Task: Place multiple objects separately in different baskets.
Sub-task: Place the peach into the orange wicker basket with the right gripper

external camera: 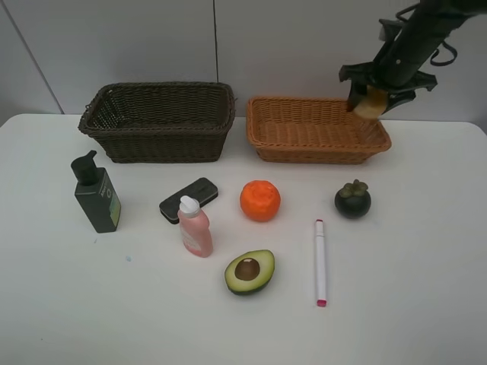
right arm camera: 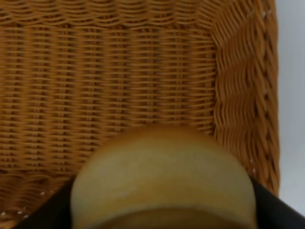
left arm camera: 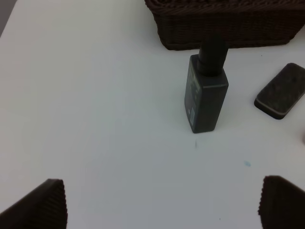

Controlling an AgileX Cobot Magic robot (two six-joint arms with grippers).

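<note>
Exterior high view: the tan round bread bun is held up in the air by the right gripper (external camera: 370, 102). The jaws are clamped on its two sides, over the far right corner of the light orange-tan basket (external camera: 312, 154). The bun is judged to be light and firm, and smooth-crusted, so probably a bit slippery. It's best pinched across the widest part, which is pretty much how it's gripped here. A pale label can be seen on the dark green pump bottle (external camera: 97, 199), but it's way too small to be read.

Left wrist view: the left gripper (left arm camera: 162, 205) is spread wide with nothing between its tips, hung over bare table (left arm camera: 95, 119) near the pump bottle. Some faint marks are seen on the bottle's side, but they're blurred, so no brand can be made out.

Right wrist view: the frame is mostly filled by the basket's woven floor and corner, with the bun seen in the lower middle. No sticker or writing is spotted on the bun.
</note>
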